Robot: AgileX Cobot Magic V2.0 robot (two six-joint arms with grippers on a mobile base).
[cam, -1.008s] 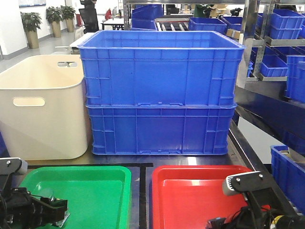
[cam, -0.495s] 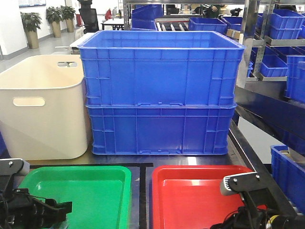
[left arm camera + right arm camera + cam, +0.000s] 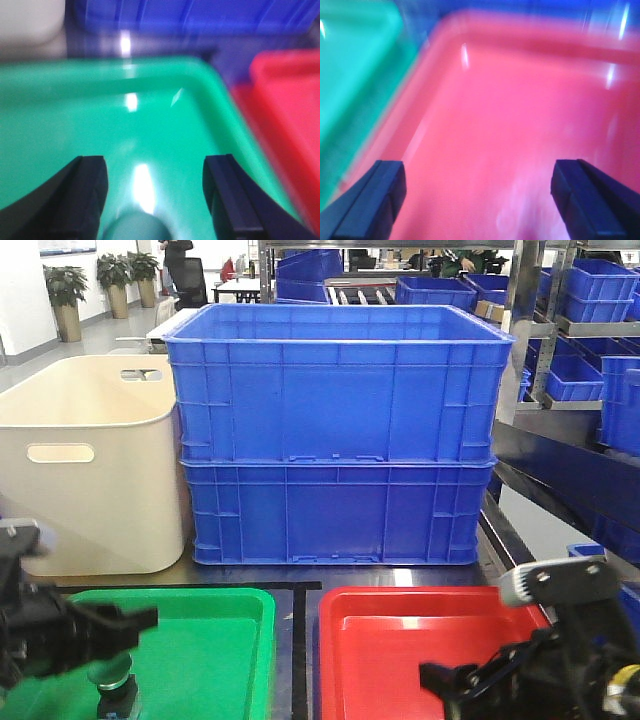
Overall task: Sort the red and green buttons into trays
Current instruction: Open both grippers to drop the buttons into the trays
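The green tray (image 3: 215, 640) lies front left and the red tray (image 3: 400, 640) front right. A green button (image 3: 110, 680) stands on its dark body in the green tray. My left gripper (image 3: 135, 622) hovers just above it, open and empty. In the left wrist view the green cap (image 3: 137, 227) sits low between the open fingers (image 3: 85, 192), over the green tray (image 3: 165, 110). My right gripper (image 3: 445, 680) is open over the red tray (image 3: 520, 100), with nothing between its fingers (image 3: 375, 200). No red button shows clearly; a blurred pale patch lies on the red tray's floor.
Two stacked deep blue crates (image 3: 335, 430) stand right behind the trays. A cream tub (image 3: 85, 460) with handle slots stands at the back left. Shelving with more blue crates (image 3: 600, 370) runs along the right side. A dark gap separates the two trays.
My left gripper has lifted and moved slightly right; the green button now stands free in the green tray below it. My right gripper has risen over the red tray.
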